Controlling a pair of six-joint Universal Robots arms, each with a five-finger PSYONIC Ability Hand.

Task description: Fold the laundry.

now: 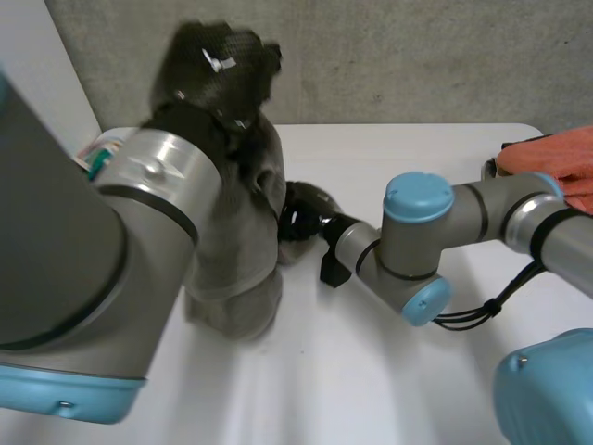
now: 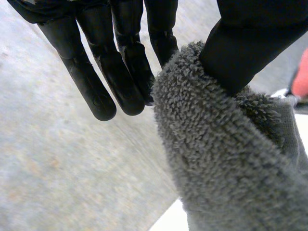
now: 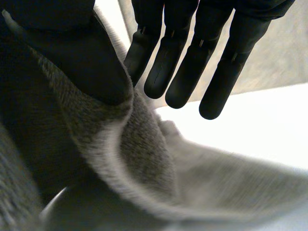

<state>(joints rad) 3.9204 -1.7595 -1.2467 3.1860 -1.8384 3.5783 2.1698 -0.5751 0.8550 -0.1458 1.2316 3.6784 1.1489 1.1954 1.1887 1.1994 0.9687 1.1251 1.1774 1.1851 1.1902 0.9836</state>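
A grey fluffy towel [image 1: 236, 260] hangs bunched from my raised left hand [image 1: 222, 65] down to the white table [image 1: 371, 371]. In the left wrist view my thumb [image 2: 250, 43] presses the towel's upper edge [image 2: 226, 159] against my straight fingers [image 2: 120, 72], so the left hand is shut on it. My right hand [image 1: 304, 211] is at the towel's side edge, near the bottom. In the right wrist view its thumb [image 3: 82, 57] pins a fold of the towel [image 3: 144, 154] against the straight fingers [image 3: 192, 72].
An orange cloth [image 1: 556, 158] lies at the table's far right edge. A small coloured object [image 1: 97, 153] sits behind my left arm at the left. A grey wall stands behind the table.
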